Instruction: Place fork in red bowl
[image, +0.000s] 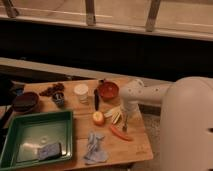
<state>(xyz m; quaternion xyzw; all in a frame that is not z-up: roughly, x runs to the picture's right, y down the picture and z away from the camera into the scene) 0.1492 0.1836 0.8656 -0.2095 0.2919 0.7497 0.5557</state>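
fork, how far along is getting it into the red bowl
Done: nothing yet; the fork lies on the table by the chili, not in the red bowl. In hand: the tool sits just above the fork. Left: grasp, lift, carry to the bowl, drop.
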